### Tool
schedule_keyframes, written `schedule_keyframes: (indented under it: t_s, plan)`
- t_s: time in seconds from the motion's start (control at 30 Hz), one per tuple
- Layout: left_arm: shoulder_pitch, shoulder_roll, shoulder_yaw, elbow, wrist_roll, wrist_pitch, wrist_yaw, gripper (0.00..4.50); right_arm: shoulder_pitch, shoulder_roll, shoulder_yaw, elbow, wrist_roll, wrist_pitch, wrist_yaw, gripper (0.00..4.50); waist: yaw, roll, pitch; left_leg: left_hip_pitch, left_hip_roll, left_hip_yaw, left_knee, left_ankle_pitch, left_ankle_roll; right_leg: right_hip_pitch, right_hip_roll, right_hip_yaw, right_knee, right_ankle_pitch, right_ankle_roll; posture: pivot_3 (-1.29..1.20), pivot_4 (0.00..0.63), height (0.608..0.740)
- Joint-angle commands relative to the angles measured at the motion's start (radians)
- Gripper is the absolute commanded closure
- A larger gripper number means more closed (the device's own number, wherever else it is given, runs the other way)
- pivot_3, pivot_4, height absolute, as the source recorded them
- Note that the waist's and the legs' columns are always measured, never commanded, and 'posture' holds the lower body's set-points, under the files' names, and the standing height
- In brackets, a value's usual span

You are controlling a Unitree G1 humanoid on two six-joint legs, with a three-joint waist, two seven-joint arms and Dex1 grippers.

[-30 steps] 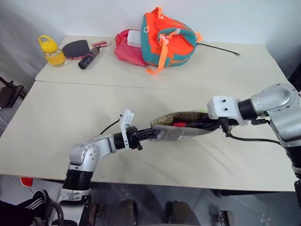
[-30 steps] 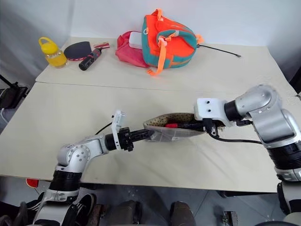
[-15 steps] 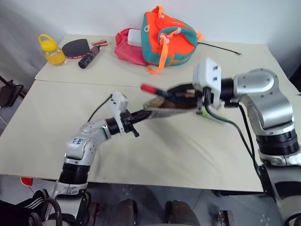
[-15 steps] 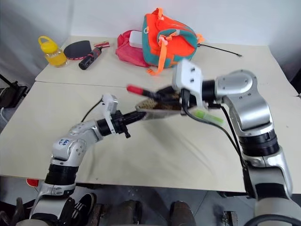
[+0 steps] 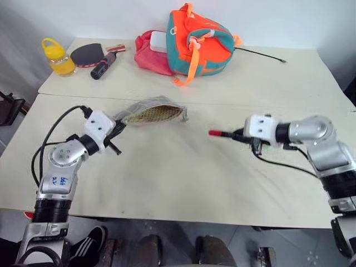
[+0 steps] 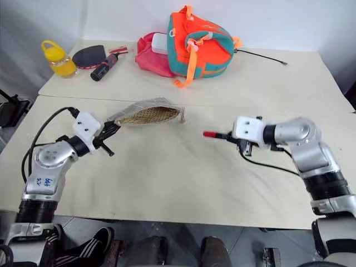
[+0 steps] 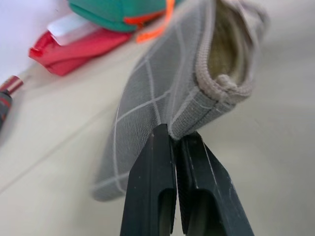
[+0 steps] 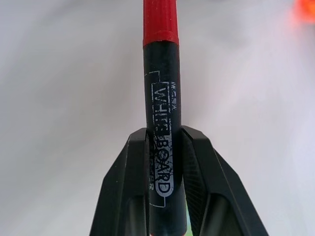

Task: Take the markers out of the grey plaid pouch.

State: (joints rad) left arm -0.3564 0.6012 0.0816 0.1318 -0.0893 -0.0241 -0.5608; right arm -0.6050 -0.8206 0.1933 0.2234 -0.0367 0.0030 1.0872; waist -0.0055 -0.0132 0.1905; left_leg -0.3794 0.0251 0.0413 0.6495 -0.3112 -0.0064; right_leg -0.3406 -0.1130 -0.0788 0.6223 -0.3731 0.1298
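Note:
The grey plaid pouch (image 5: pixel 153 113) hangs level over the left half of the near table, its mouth open on the beige dotted lining. My left gripper (image 5: pixel 115 130) is shut on the pouch's left corner, and the fabric (image 7: pixel 162 83) is pinched between the black fingers (image 7: pixel 152 182). Right of centre, my right gripper (image 5: pixel 238 135) is shut on a dark marker whose red end (image 5: pixel 214 133) points toward the pouch. The marker's printed barrel (image 8: pixel 161 98) sits between the fingers. A light green sliver (image 5: pixel 268 146) shows on the table under my right hand.
On the far table stand an orange-teal bag (image 5: pixel 197 41) and a pink pouch (image 5: pixel 149 55). A black paddle (image 5: pixel 89 55) and a yellow bottle (image 5: pixel 55 55) lie at the far left. A black cable (image 5: pixel 261 55) runs at the far right. A seam (image 5: pixel 250 107) joins the two tables.
The red-ended marker has come out of the pouch. My right gripper carried it right and down. My left gripper swung the pouch to the left and rolled it.

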Motion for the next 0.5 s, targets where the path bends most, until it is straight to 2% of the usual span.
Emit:
schedule_keyframes:
  t_s: [0.03, 0.23, 0.27, 0.37, 0.5]
  plan:
    - [0.046, -0.040, -0.010, -0.049, 0.014, -0.015, 0.034, 4.50, 0.026, 0.028, -0.034, 0.001, 0.016, -0.027, -0.043, 3.97, 0.002, 0.000, 0.000, 0.000, 0.000, 0.000, 0.001, 0.000, 0.000, 0.000, 0.000, 0.000, 0.001, 0.000, 0.000, 0.00, 0.150, 0.740]
    - [0.072, -0.076, -0.020, -0.083, -0.020, 0.050, 0.008, 4.50, 0.045, 0.063, -0.048, 0.047, 0.013, -0.006, -0.098, 3.97, 0.003, 0.000, 0.000, 0.000, 0.001, 0.001, 0.010, 0.001, 0.001, 0.001, -0.001, 0.001, 0.004, 0.000, -0.001, 0.00, 0.150, 0.740]
    - [0.078, -0.078, -0.021, -0.095, -0.037, 0.058, -0.011, 4.24, 0.047, 0.061, -0.051, 0.047, 0.027, 0.010, -0.086, 3.97, 0.004, 0.000, 0.000, 0.000, 0.001, 0.001, 0.011, 0.001, 0.001, 0.001, -0.002, 0.001, 0.004, 0.001, -0.002, 0.00, 0.150, 0.740]
    - [0.082, -0.079, -0.018, -0.111, -0.040, 0.069, -0.016, 3.50, 0.050, 0.059, -0.065, 0.030, 0.073, 0.060, -0.052, 2.95, 0.005, 0.000, 0.000, 0.000, 0.001, 0.000, 0.012, 0.002, 0.001, 0.002, -0.003, 0.002, 0.004, 0.001, -0.002, 0.00, 0.150, 0.740]
    - [0.092, -0.071, 0.022, -0.129, -0.062, 0.078, -0.010, 2.16, 0.045, 0.056, -0.081, 0.027, 0.070, 0.061, -0.074, 1.53, 0.004, 0.000, 0.000, 0.000, 0.002, 0.000, 0.012, 0.002, 0.001, 0.001, -0.003, 0.001, 0.004, 0.002, -0.003, 0.00, 0.150, 0.740]
